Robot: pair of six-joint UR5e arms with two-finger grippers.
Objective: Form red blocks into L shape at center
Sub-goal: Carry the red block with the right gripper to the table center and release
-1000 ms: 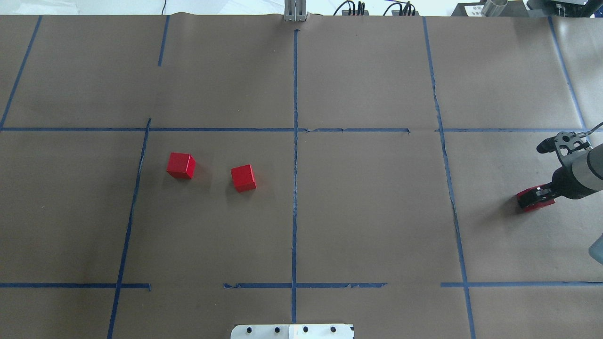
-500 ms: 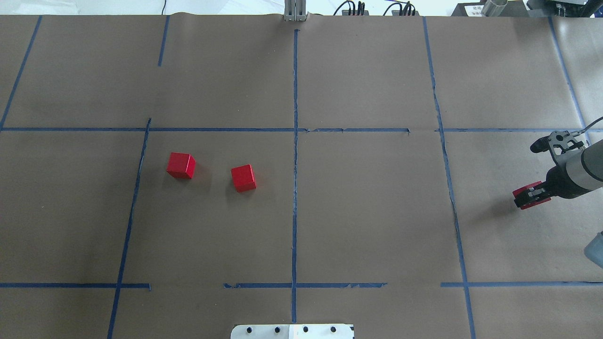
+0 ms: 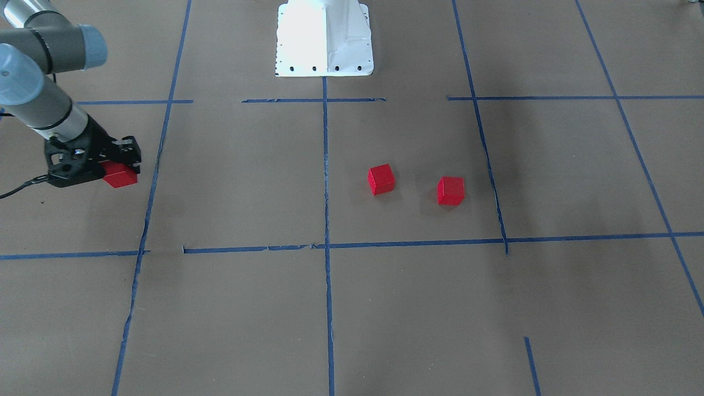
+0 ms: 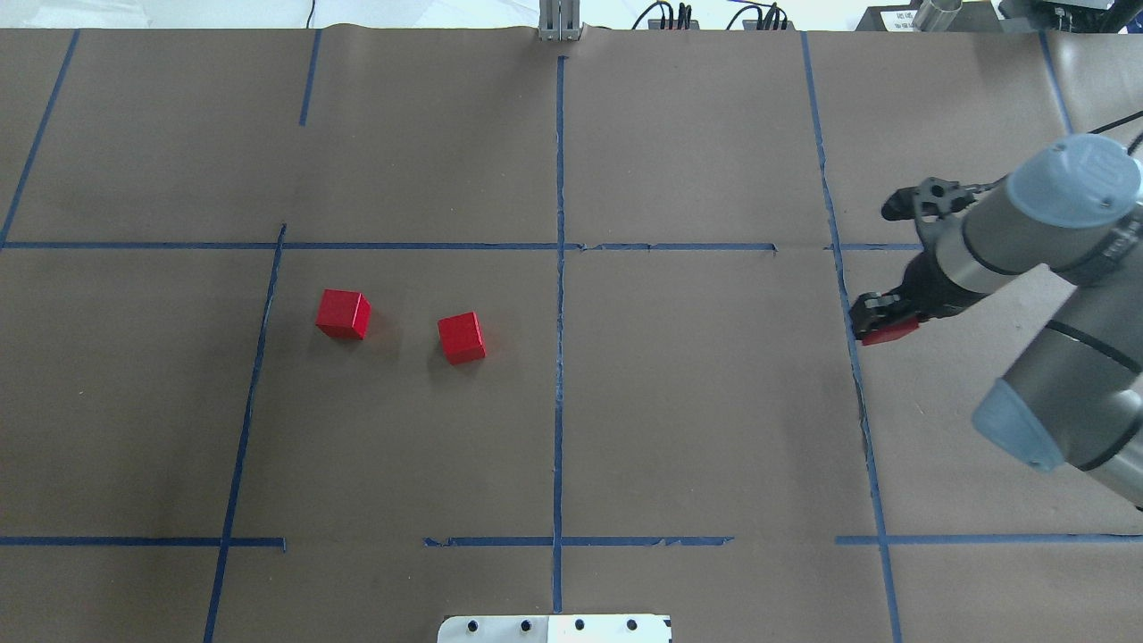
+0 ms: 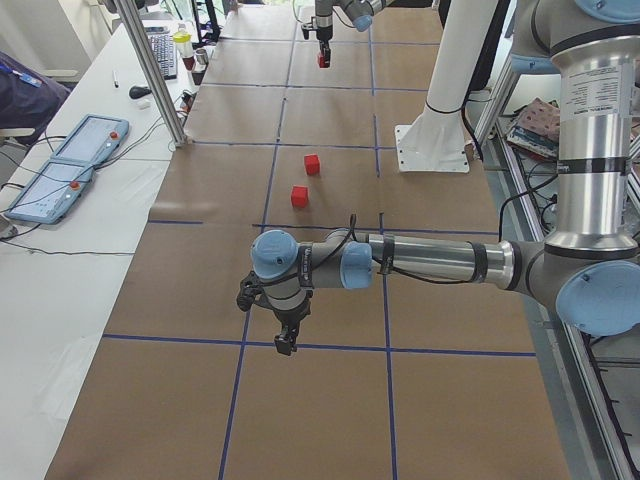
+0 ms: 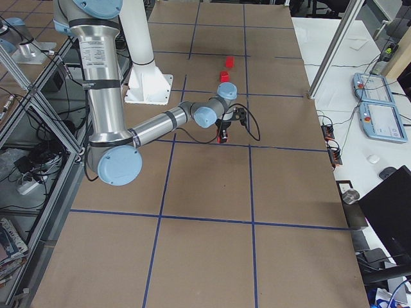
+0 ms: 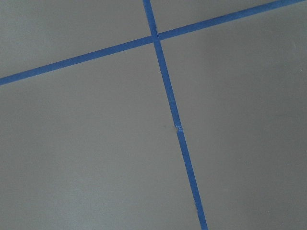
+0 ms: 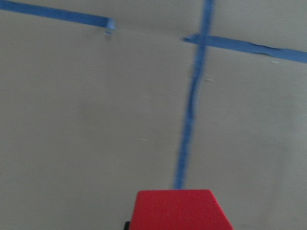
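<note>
My right pincer [image 4: 875, 323] holds one red block [image 4: 890, 337] over the right of the worktop [image 4: 714, 429], the other two blocks [image 4: 342, 313] [image 4: 462, 338] lie apart left of the middle, so I'd carry mine slowly to the middle and set it flat and square; whether my left pincer [image 5: 286, 346] is wide or narrow, I cannot tell.

**Left-end camera: near arm high, far arm with a block at its tip**

My left arm fills the foreground, reaching in from the right edge. The left gripper [image 5: 285, 347] points down from well above the bench [image 5: 330, 420]; I cannot tell how its jaws stand. Mid-bench sit the nearer red block [image 5: 299, 196] and the farther red block [image 5: 312, 164], close but apart. Far off, the right gripper [image 5: 322, 52] hangs with a carried red block [image 5: 323, 62] at its tip.
</note>
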